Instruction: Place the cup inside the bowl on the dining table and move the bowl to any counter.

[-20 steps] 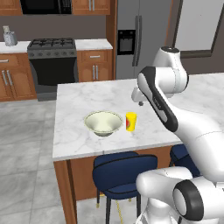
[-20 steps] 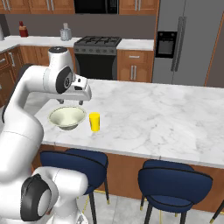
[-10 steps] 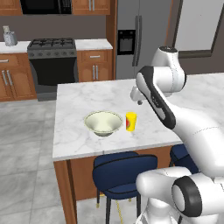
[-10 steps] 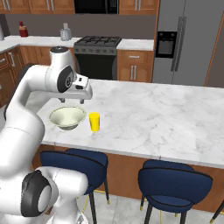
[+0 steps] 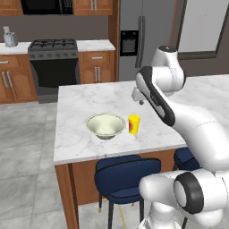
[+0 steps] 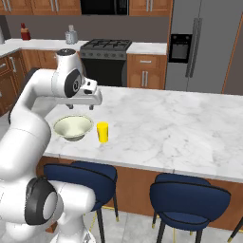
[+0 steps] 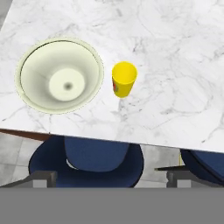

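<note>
Left base view: cup [image 5: 133,124] stands upright just beside bowl [image 5: 105,125] near the dining table [image 5: 80,105] front edge. Right base view: our gripper [image 6: 80,105] hovers above both, empty. Hand view: fingers spread wide; we judge step 1 pending, next descend onto the cup.

White arm rises from base, elbow bent high, forearm reaching forward. Wrist turned down. Gripper [image 7: 107,176] hangs in air, jaws spread wide, nothing between fingertips [image 7: 40,177].
</note>
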